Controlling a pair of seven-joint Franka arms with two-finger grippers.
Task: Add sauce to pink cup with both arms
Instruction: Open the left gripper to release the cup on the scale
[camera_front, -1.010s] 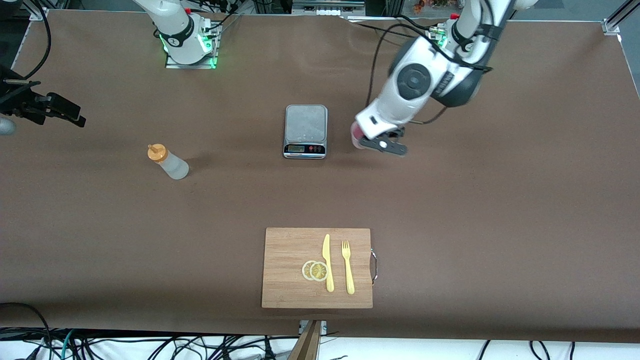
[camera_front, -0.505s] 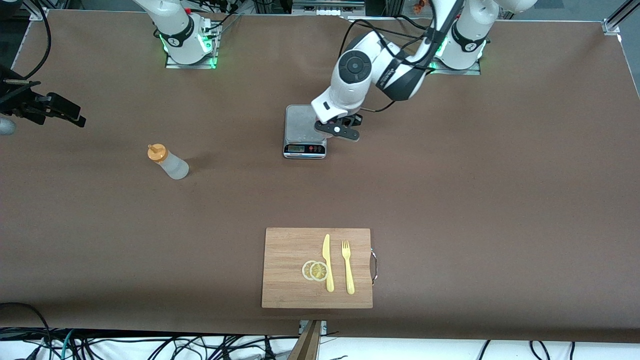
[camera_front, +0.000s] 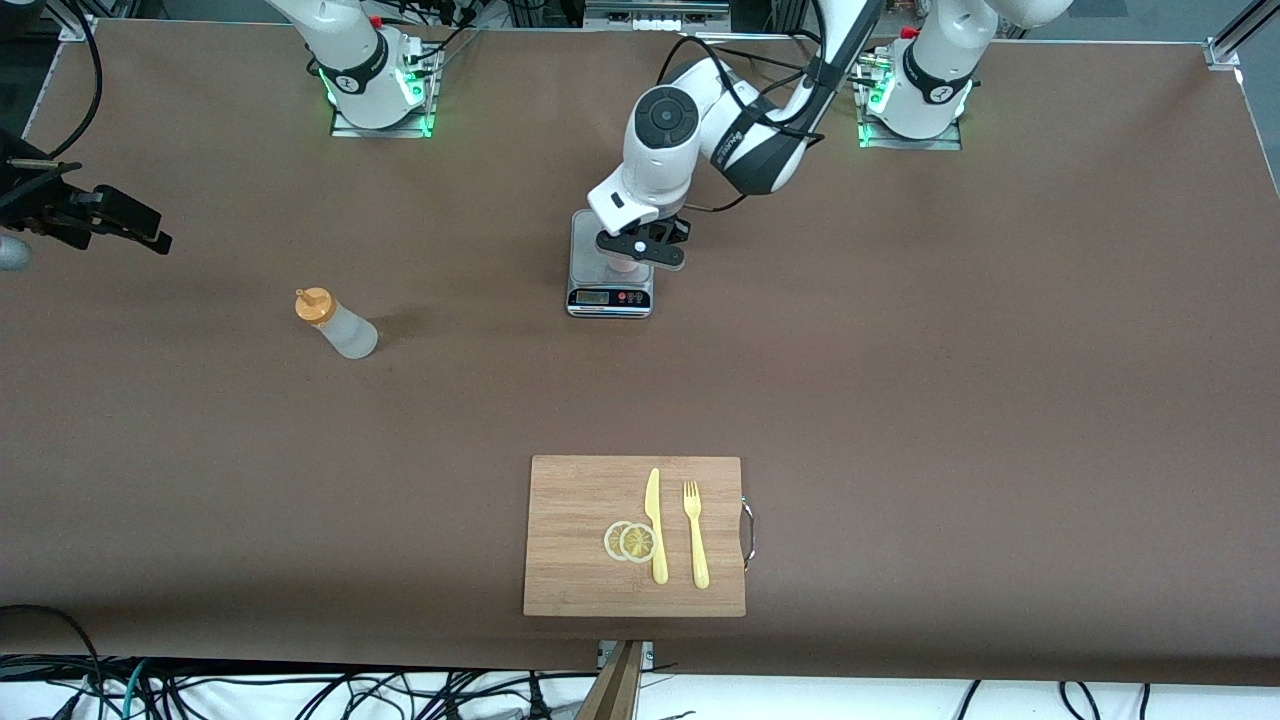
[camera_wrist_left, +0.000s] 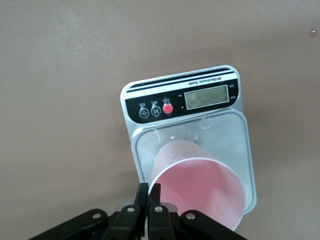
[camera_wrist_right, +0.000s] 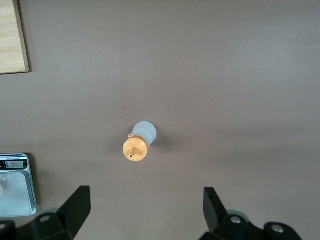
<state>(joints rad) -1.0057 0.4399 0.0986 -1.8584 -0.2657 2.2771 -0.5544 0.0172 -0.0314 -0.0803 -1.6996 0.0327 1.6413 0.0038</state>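
My left gripper (camera_front: 640, 250) (camera_wrist_left: 148, 187) is shut on the rim of the pink cup (camera_wrist_left: 200, 185) (camera_front: 624, 266), one finger inside the wall and one outside. The cup is upright and empty over the platform of the kitchen scale (camera_front: 596, 232) (camera_wrist_left: 205, 100); I cannot tell whether its base touches. The sauce bottle (camera_front: 340, 325) (camera_wrist_right: 141, 141), frosted white with an orange cap, stands toward the right arm's end of the table. My right gripper (camera_wrist_right: 146, 200) hangs open high over the table near the bottle, nothing between its fingers.
A wooden cutting board (camera_front: 570, 500) lies nearer the front camera than the scale, with a yellow knife (camera_front: 655, 525), a yellow fork (camera_front: 695, 535) and two lemon slices (camera_front: 630, 541) on it. A corner of the board (camera_wrist_right: 11, 35) shows in the right wrist view.
The left arm has carried the pink cup sideways from the table beside the scale to over the scale's platform. The bottle and the right arm have not moved.
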